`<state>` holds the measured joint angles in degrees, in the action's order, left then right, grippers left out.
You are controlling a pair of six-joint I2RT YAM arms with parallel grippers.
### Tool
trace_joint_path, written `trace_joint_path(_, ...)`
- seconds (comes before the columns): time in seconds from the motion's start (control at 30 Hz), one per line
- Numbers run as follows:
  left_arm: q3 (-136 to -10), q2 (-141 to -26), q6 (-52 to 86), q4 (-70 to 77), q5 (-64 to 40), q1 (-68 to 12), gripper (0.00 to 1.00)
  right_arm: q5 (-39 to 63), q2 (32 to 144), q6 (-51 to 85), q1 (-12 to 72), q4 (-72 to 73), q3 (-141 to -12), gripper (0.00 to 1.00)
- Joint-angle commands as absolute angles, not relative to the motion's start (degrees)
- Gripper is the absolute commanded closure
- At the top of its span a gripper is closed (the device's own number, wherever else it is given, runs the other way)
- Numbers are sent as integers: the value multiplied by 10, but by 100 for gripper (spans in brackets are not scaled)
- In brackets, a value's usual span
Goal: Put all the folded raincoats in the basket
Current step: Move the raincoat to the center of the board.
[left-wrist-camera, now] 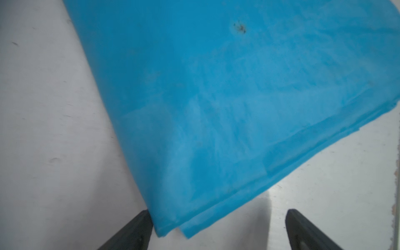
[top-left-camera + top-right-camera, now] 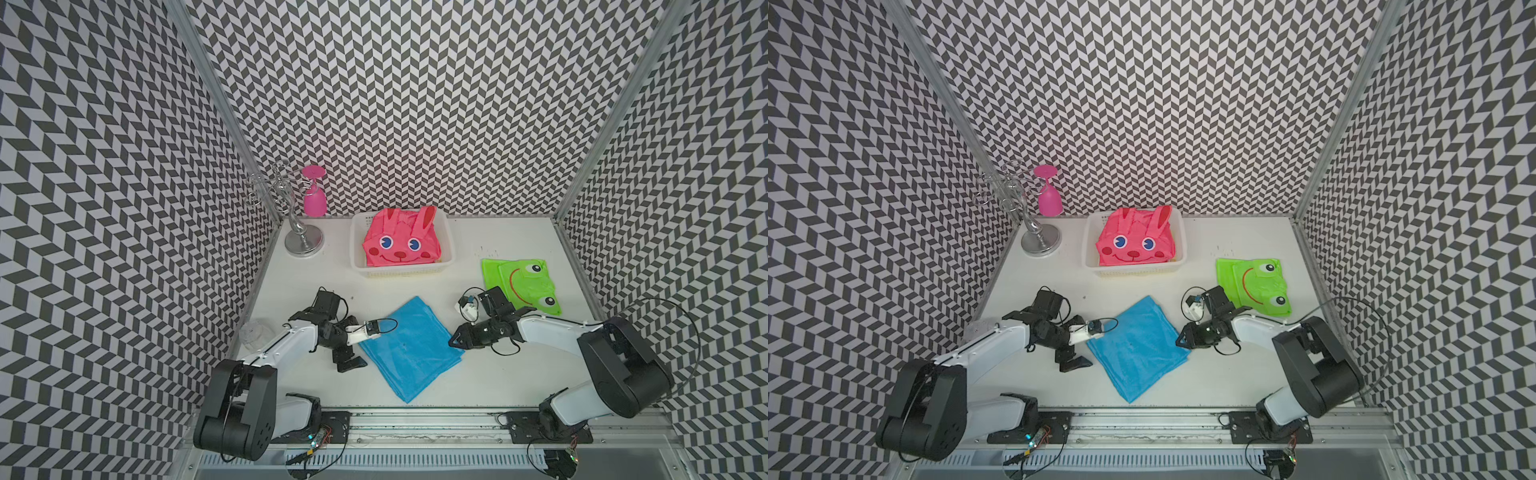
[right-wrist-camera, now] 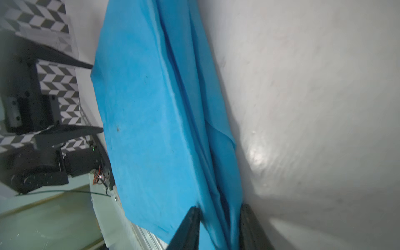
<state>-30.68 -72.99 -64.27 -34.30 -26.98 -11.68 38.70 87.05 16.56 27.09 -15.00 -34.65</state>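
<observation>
Blue folded raincoat (image 2: 409,347) lies flat on the white table (image 2: 498,382), directly between the two grippers. The only writing is small print at a far corner of the white perforated basket (image 2: 401,272), and it is too small to read.

The left gripper (image 1: 218,212) is spread wide, with one corner of the raincoat just inside one finger. The right gripper (image 3: 220,206) is closing on the layered edge on the opposite side.

The basket stands beyond both grippers and well apart from them. It holds a pink rabbit raincoat (image 2: 399,245). A green frog raincoat (image 2: 523,286) lies just behind the right gripper's wrist.

Black-and-white chevron walls enclose the table. A metal stand (image 2: 303,241) with a pink glass (image 2: 314,199) fills the far corner beyond the left gripper.
</observation>
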Motion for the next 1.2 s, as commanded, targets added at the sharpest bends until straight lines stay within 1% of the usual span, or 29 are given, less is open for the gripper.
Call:
trace_joint_path(0.0, -289, -725, -602, -238, -188, -129, 1, 449, 872, 159, 286, -160, -330, 69)
trace_joint_path(0.07, -293, -730, -579, -192, -159, -130, 1, 472, 863, 157, 289, -163, -322, 69)
trace_joint_path(0.13, -303, -739, -566, -158, -150, -129, 0, 489, 857, 159, 296, -162, -314, 63)
trace_joint_path(0.17, -306, -744, -562, -143, -147, -129, 0, 491, 855, 164, 301, -156, -310, 62)
trace_joint_path(0.27, -317, -759, -545, -88, -143, -129, 0, 507, 859, 189, 321, -116, -292, 59)
trace_joint_path(0.33, -328, -768, -542, -76, -145, -129, 0, 513, 870, 209, 336, -82, -281, 57)
trace_joint_path(0.47, -348, -765, -557, -128, -192, -122, 0, 503, 877, 252, 345, -14, -268, 53)
trace_joint_path(0.53, -352, -756, -571, -176, -232, -109, 0, 497, 874, 288, 349, 38, -254, 48)
trace_joint_path(0.63, -365, -743, -579, -250, -271, -71, 0, 481, 863, 331, 351, 86, -236, 47)
trace_joint_path(0.7, -378, -741, -568, -295, -281, -42, 0, 466, 850, 356, 351, 106, -223, 48)
trace_joint_path(0.83, -400, -752, -557, -397, -330, -12, 2, 456, 835, 404, 357, 161, -201, 58)
trace_joint_path(0.9, -387, -750, -553, -408, -373, -16, 3, 456, 844, 404, 364, 180, -200, 58)
trace_joint_path(0.93, -379, -751, -539, -398, -377, -26, 5, 456, 849, 404, 369, 191, -200, 58)
trace_joint_path(1.0, -371, -759, -514, -383, -345, -63, 8, 455, 859, 404, 380, 225, -195, 58)
trace_joint_path(1.03, -366, -764, -505, -373, -328, -80, 8, 445, 865, 467, 387, 244, -194, 74)
trace_joint_path(1.1, -364, -776, -496, -363, -308, -99, 9, 444, 872, 483, 402, 265, -196, 81)
trace_joint_path(1.17, -369, -788, -490, -365, -300, -105, 13, 432, 868, 493, 413, 279, -194, 95)
